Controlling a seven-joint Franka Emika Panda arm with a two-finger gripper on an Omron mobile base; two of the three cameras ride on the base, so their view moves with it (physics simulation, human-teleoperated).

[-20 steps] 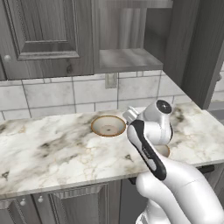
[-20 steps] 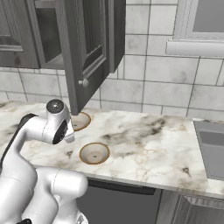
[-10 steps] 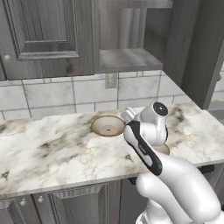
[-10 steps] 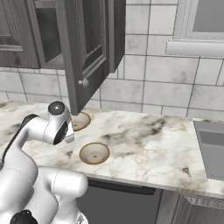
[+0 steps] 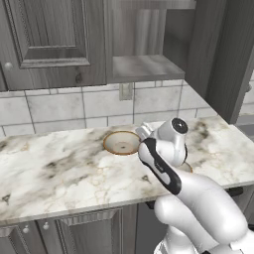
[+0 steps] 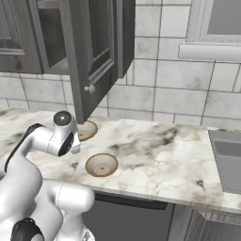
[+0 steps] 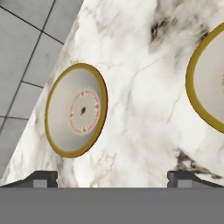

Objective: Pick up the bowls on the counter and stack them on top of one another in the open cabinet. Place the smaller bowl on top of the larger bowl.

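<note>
Both bowls rest upright on the surface [image 5: 59, 173], well apart: one bowl [image 5: 122, 142] near the back edge by the tiled wall, the other bowl [image 6: 101, 164] nearer the front edge. Which is wider cannot be told reliably from these views. The claw [image 7: 112, 177] hangs above them, tips spread wide, holding nothing. Judged as rigid glazed ware: light, slippery, chip-prone. The shallow walls offer no side grip; pinch the rim, one finger inside, one outside. The open cabinet [image 5: 144, 67] shelf is bare.
</note>
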